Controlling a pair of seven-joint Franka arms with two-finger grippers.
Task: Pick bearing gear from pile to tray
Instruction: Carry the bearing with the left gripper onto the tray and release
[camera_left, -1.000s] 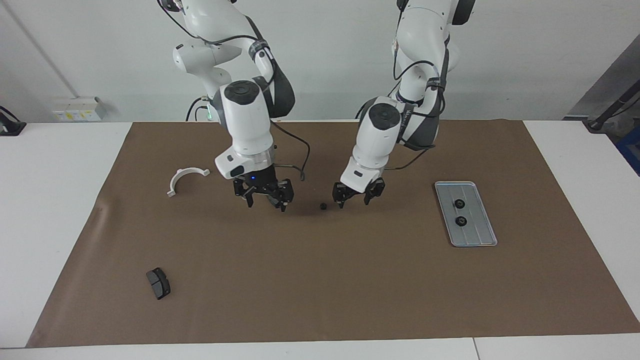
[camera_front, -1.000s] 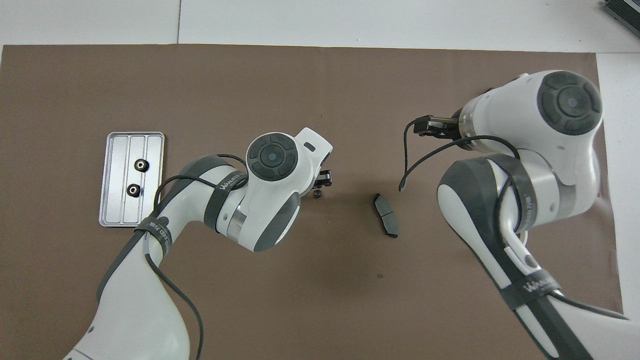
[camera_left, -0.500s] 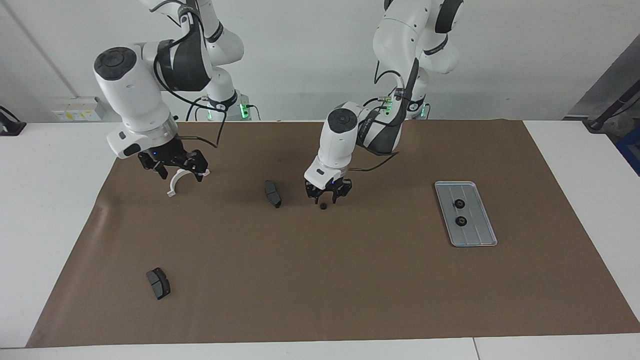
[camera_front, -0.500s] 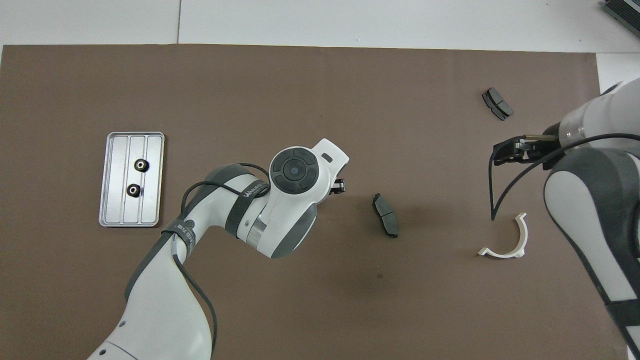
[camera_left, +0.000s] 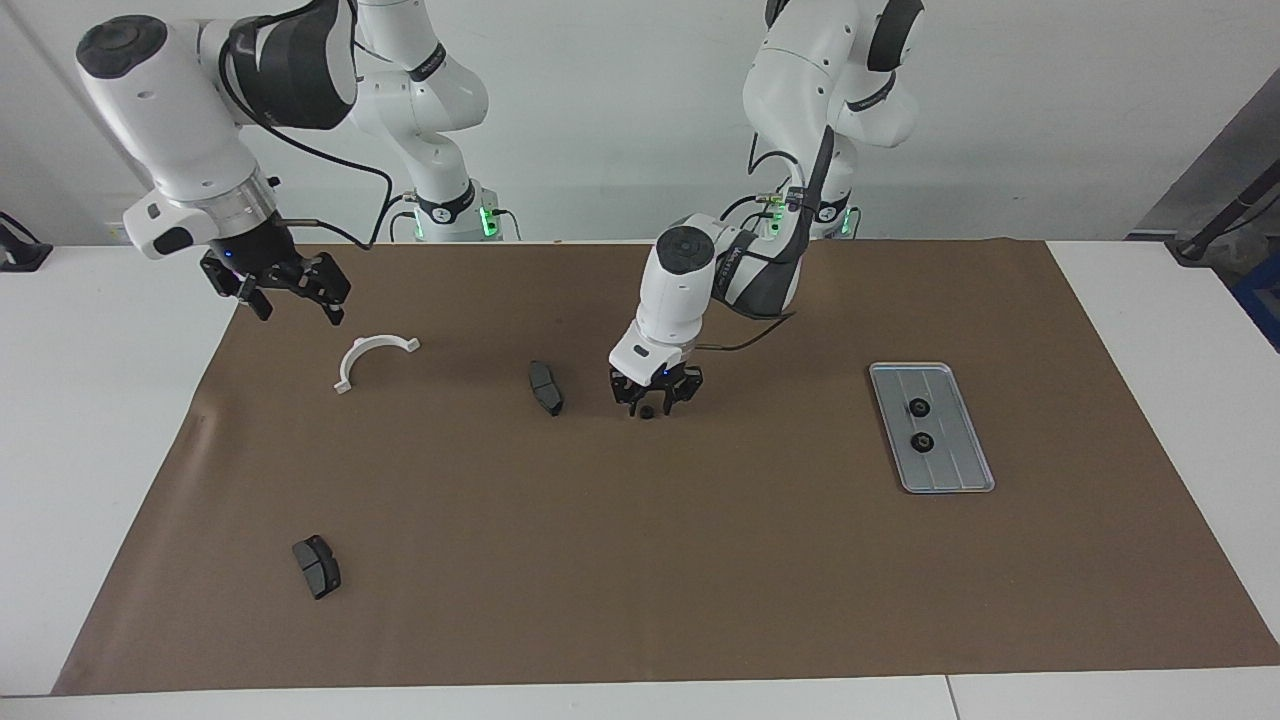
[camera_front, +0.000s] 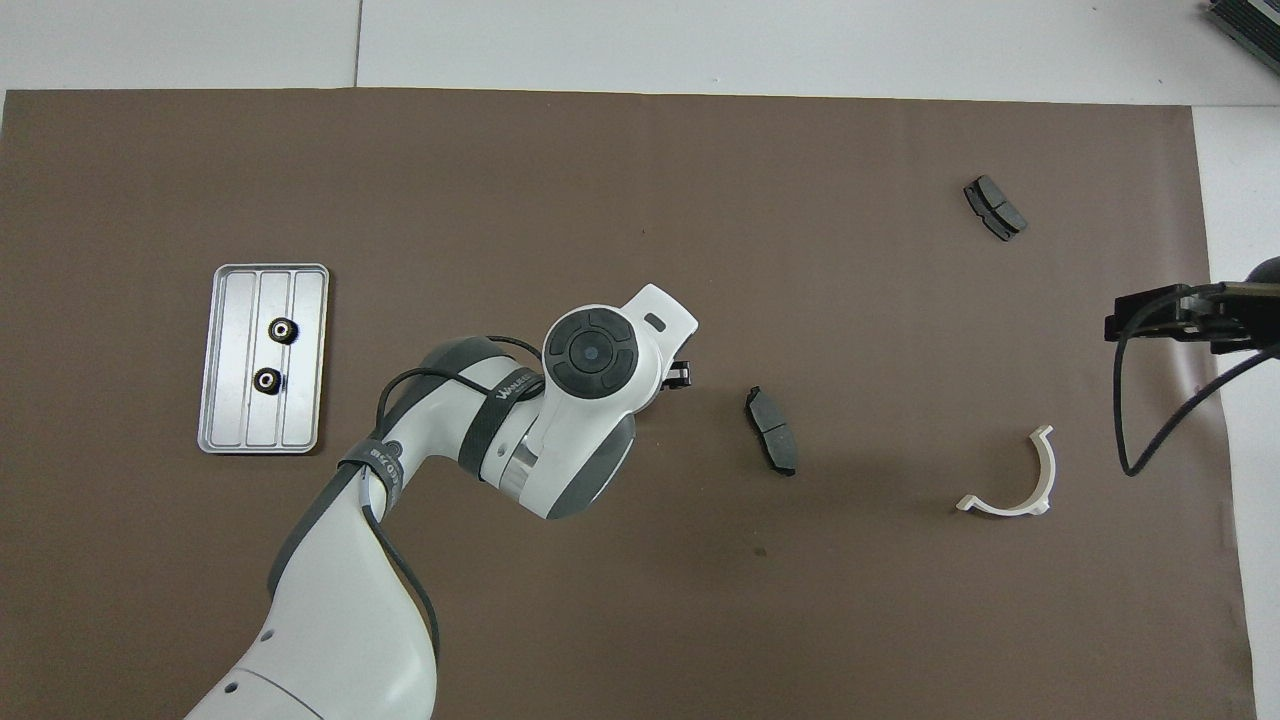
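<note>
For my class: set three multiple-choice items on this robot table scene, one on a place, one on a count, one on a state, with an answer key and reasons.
1. Where is the left gripper?
A. over the tray
B. low at a small black gear mid-mat
C. over the white half-ring

2. How many black gears lie in the tray?
A. none
B. two
C. four

3. How is the right gripper?
A. raised with its fingers apart and nothing in them
B. carrying a brake pad
C. resting on the mat

Key: 1 B, its fingers straddle the gear. 2 B, two round gears sit on the grooves. 3 A, it hangs above the mat near the white half-ring.
</note>
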